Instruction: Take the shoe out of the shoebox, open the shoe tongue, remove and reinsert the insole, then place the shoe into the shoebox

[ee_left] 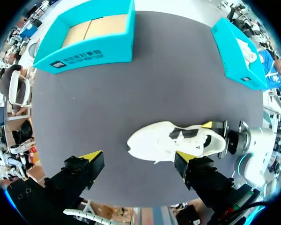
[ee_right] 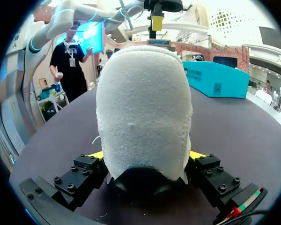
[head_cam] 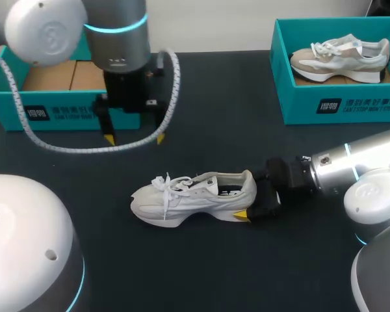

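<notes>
Mid-table: white lace-up sneaker sits on its sole, right gripper clamped on the heel.
Sneaker sits on dark tabletop, toe toward my left. Left gripper hangs behind it, fingers apart, holding nothing, just in front of open teal cardboard shoebox.

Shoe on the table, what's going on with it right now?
The right claw grips the shoe by its heel, and the shoe stands sole-down on the table. The left claw hovers open above the table behind the shoe, holding nothing. A second shoe sits in the right box.
</notes>
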`<state>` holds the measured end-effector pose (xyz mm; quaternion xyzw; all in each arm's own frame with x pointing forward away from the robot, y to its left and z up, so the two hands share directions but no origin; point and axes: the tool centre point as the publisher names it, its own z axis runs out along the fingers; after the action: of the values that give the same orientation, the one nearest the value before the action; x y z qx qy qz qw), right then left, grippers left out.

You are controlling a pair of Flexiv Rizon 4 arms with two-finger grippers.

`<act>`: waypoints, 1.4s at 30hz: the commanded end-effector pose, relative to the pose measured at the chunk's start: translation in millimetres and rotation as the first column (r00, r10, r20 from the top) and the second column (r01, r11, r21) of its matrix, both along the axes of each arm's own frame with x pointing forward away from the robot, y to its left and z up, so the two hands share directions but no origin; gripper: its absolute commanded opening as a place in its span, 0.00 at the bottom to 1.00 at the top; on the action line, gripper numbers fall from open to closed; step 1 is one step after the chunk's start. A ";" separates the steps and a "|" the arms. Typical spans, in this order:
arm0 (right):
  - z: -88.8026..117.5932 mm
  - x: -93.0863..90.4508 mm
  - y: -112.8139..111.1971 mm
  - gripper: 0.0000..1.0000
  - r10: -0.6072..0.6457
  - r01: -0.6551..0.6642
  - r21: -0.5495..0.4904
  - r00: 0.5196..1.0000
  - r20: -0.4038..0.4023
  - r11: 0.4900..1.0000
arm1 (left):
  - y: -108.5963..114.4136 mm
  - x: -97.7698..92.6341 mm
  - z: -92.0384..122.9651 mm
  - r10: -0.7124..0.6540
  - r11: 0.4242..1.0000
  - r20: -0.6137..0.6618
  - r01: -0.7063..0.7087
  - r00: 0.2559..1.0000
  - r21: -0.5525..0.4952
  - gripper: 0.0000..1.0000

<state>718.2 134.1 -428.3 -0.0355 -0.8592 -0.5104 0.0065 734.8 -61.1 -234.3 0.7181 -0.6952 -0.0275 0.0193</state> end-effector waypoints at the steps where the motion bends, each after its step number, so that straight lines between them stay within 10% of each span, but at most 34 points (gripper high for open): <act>1: -6.6 -0.7 2.6 0.00 -0.002 0.002 -0.002 1.000 -0.001 1.000 | -28.7 -3.9 -10.4 -0.001 1.000 -0.019 0.001 1.000 0.019 1.00; 25: -6.6 -0.7 2.6 0.00 -0.002 0.002 -0.002 1.000 -0.001 1.000 | -139.7 -17.1 -68.0 -0.048 0.993 -0.013 0.049 0.999 0.108 1.00; 42: -6.6 -0.7 2.6 0.00 -0.002 0.002 -0.002 1.000 -0.001 1.000 | -150.5 -21.8 -109.7 -0.054 0.977 -0.040 0.061 0.998 0.206 1.00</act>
<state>718.2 134.1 -428.2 -0.0355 -0.8592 -0.5104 0.0065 711.9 -206.2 -337.4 0.6963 -0.7097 -0.1005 -0.0377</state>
